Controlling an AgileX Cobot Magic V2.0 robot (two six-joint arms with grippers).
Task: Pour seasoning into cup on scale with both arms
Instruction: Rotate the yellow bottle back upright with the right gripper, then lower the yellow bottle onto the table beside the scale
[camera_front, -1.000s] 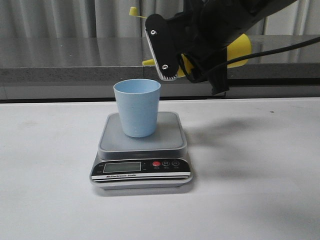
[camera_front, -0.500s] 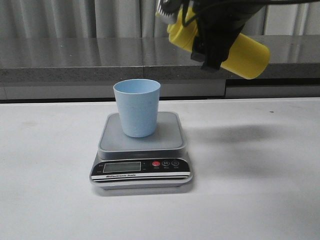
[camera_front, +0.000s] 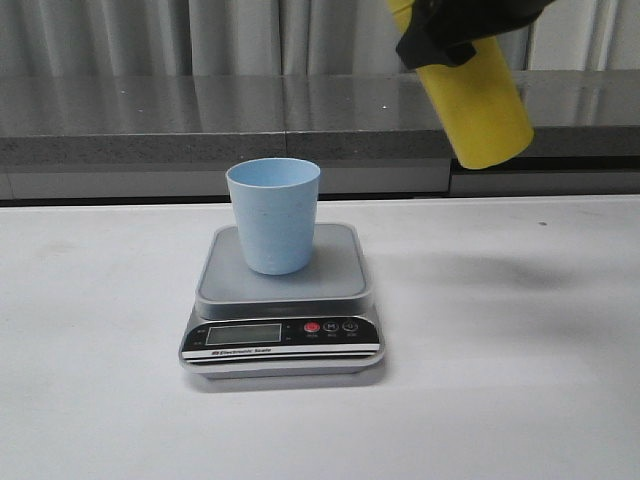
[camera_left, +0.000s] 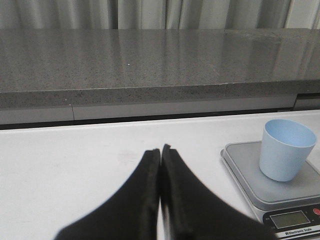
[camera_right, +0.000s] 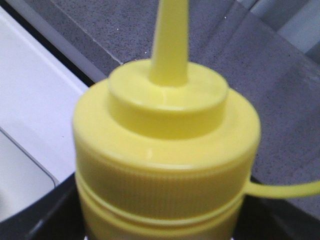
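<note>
Blue cup (camera_front: 273, 215) upright on scale (camera_front: 283, 300), right pincer (camera_front: 455, 30) gripping tilted yellow bottle (camera_front: 478, 102) high at far right, left pincer (camera_left: 160, 165) closed, empty.

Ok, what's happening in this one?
The right hand holds the yellow seasoning bottle up in the air, off to the right of the scale, its base end lowest and nearer the camera. The blue cup stands upright on the scale's platform; the pictures do not show whether anything is in it. The left hand is shut and empty, high over the table to the left of the scale. Nothing is being poured right now.
</note>
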